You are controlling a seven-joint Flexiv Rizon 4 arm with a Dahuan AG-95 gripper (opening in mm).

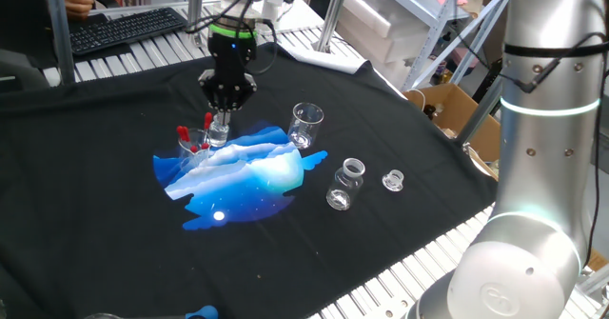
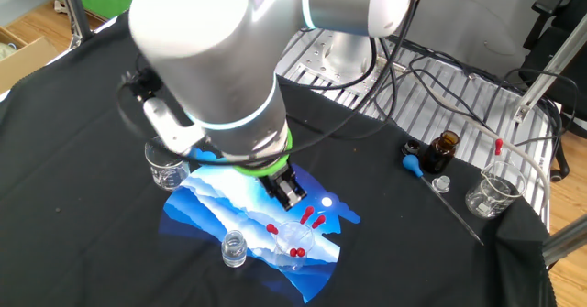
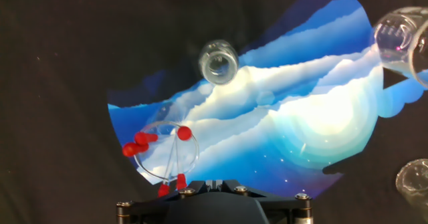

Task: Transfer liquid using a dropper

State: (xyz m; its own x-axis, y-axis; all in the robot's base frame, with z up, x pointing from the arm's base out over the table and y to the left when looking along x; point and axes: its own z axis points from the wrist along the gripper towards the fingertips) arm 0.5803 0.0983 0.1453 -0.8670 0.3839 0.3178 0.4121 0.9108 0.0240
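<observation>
One fixed view: the tool point(image 1: 220, 115) hangs upper left of centre, pointing down over a small glass vial point(image 1: 219, 131) at the upper left edge of a blue-and-white printed mat point(image 1: 243, 178). Fingers drawn fully together; whether they pinch anything cannot be told here. Just left stands a clear beaker point(image 1: 193, 145) with red-bulbed droppers point(image 1: 183, 132) sticking out of it; about five red bulbs countable. Right of the tool, one empty spouted beaker point(image 1: 305, 125). Further right on the black cloth of the desk point(image 1: 105, 224): one glass bottle point(image 1: 346, 183) standing upright, one small glass stopper point(image 1: 393, 179).

The other fixed view: arm fills upper centre. Five red bulbs show at the dropper beaker point(image 2: 295, 238), lower centre. One vial point(image 2: 234, 248) at its left, one beaker point(image 2: 168, 170) at left. At right: one brown bottle point(image 2: 444, 150), one blue bulb point(image 2: 414, 163), one more beaker point(image 2: 492, 193).

Hand view: dropper beaker point(image 3: 167, 152) lower left, five red bulbs around its rim; one vial point(image 3: 218, 61) upper centre; two glass vessels cut by the right edge.
</observation>
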